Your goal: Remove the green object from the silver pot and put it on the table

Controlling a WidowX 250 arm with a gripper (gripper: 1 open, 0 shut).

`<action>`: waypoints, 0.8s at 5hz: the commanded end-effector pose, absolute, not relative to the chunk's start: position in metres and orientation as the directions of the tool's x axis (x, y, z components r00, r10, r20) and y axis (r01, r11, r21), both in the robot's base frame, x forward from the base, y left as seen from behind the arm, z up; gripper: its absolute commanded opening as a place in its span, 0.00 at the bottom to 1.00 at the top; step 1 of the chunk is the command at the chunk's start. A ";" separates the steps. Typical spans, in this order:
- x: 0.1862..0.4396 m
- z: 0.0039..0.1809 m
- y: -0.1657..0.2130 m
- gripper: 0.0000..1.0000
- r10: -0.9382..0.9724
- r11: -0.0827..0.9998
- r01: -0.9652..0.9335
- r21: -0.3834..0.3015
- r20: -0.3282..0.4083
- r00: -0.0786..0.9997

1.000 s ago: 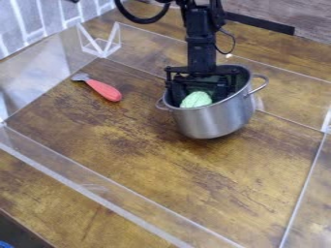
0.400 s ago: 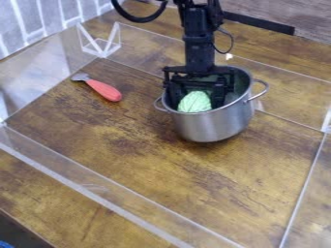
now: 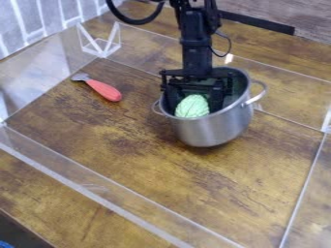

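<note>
The silver pot (image 3: pixel 222 125) stands on the dark wooden table (image 3: pixel 116 160), right of centre. My gripper (image 3: pixel 193 100) reaches straight down into the pot's mouth from a black arm above. Its fingers (image 3: pixel 168 93) stand on either side of the green object (image 3: pixel 192 106) and are shut on it. That light green, bumpy lump sits about level with the pot's rim, at the pot's left side. The pot's inner floor is hidden behind the lump and the gripper.
A red-orange handled tool (image 3: pixel 101 89) lies on the table to the left of the pot. Clear plastic walls (image 3: pixel 52 58) edge the tabletop, with a folded clear piece (image 3: pixel 99 39) at the back left. Open wood lies in front of the pot.
The gripper and the green object have shifted slightly left and a little nearer the camera, along with the pot. The red-orange tool stays put.
</note>
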State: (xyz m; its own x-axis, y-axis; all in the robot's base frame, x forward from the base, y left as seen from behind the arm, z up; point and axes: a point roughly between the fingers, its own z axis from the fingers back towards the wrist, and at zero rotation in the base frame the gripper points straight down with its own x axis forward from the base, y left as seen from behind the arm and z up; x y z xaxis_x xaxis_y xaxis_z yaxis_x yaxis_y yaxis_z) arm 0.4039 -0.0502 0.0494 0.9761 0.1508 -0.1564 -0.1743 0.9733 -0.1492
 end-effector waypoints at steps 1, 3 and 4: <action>0.415 0.101 -0.045 0.00 0.236 0.955 -0.241 -0.173 -0.050 0.970; 0.415 0.109 -0.045 0.00 0.298 0.937 -0.301 -0.177 -0.046 0.953; 0.410 0.107 -0.042 0.00 0.292 0.939 -0.296 -0.177 -0.046 0.955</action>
State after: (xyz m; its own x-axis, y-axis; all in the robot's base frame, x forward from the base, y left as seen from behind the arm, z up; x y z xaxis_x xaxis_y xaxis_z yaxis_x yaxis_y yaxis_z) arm 0.4028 -0.0507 0.0602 0.9480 0.2728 -0.1638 -0.2955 0.9457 -0.1355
